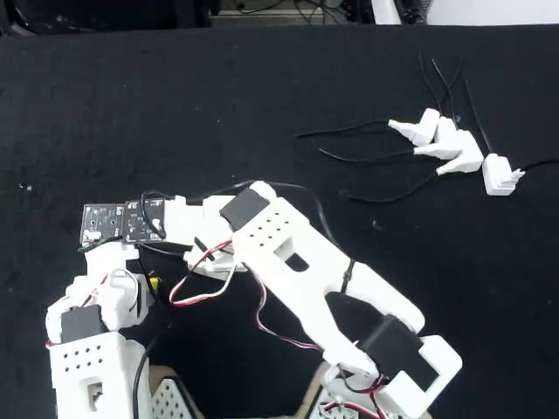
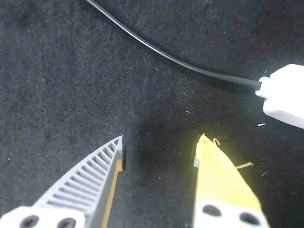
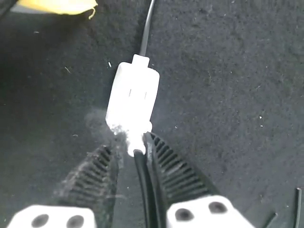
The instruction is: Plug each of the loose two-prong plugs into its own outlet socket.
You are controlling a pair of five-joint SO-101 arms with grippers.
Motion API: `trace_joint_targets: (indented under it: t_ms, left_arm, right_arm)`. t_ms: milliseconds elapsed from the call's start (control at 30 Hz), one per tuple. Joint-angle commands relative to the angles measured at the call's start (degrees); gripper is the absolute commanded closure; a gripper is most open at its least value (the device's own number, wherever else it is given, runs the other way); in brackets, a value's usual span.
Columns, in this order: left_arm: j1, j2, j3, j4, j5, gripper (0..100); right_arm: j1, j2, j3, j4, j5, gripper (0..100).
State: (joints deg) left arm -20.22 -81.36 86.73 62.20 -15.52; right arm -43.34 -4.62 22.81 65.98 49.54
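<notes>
Right gripper (image 3: 128, 142) fingers (image 3: 175, 166) closed on a black cable (image 3: 141, 185), tips flanking a plug (image 3: 135, 145) butted against a white socket (image 3: 133, 97), right arm (image 1: 297, 253) stretched low across the black table (image 1: 262, 96), left gripper (image 2: 161, 137) spread wide close by, loose white plugs (image 1: 445, 144) well apart.

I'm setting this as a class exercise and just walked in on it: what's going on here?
Two robot arms work low over a black table. The right pincer sits at the end of a white socket, where a cabled plug appears to meet it; whether it is fully in is unclear. The left pincer hangs open close by, holding nothing. More white plugs lie clustered at the table's far right, untouched.
</notes>
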Motion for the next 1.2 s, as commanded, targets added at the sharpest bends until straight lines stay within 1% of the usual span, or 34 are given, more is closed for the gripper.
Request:
trace_joint_targets:
  t_ms: [0,367,600,700,900,1033,1167]
  left_arm:
    - [-0.66,-0.09,-0.4,0.35,-0.7,75]
    - [-0.57,-0.18,-0.4,0.35,-0.79,75]
    - [-0.57,-0.18,-0.4,0.35,-0.7,75]
    - [-0.57,-0.26,-0.4,0.35,-0.7,75]
    - [-0.57,-0.26,-0.4,0.35,-0.7,75]
    - [-0.57,-0.26,-0.4,0.35,-0.7,75]
    - [-0.57,-0.26,-0.4,0.35,-0.7,75]
  right_arm:
    - [1.23,0.04,0.4,-1.32,0.7,98.8]
    - [1.32,0.04,0.48,-1.14,0.79,98.8]
    - [3.52,2.77,0.4,-1.41,0.79,98.8]
    - [3.52,4.18,0.4,-1.41,0.79,98.8]
    - [1.23,4.18,0.48,-1.05,0.44,98.8]
    - [0.53,4.26,2.86,-3.34,0.44,98.8]
    - [2.11,4.26,5.85,-7.3,0.7,98.8]
